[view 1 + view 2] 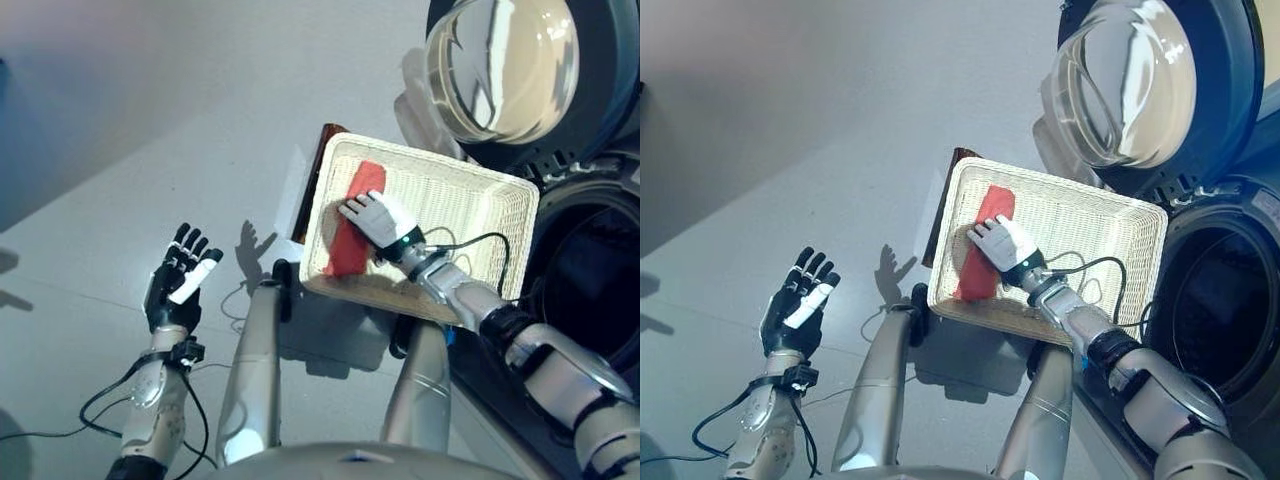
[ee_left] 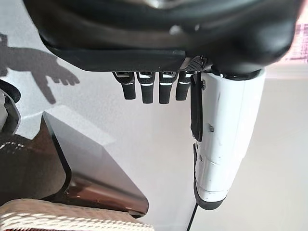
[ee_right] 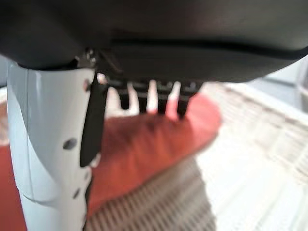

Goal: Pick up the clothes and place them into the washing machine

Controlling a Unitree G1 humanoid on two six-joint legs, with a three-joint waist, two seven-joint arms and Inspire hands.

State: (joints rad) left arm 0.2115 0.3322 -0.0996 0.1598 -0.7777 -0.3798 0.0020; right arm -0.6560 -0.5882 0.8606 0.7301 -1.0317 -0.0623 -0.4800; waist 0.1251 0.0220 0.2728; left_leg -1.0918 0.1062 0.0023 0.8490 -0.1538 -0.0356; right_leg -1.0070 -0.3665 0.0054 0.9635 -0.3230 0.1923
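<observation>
A red cloth lies along the left side of a white wicker basket. My right hand reaches into the basket and moves just over the cloth with its fingers straight. In the right wrist view the red cloth spreads under the fingers, beside the white-covered thumb. Over the floor at the lower left, my left hand is held up, open and empty. The washing machine's dark drum opening is just right of the basket.
The machine's round glass door stands swung open above the basket. The basket sits on a dark brown stand, also seen in the left wrist view. Grey floor stretches to the left.
</observation>
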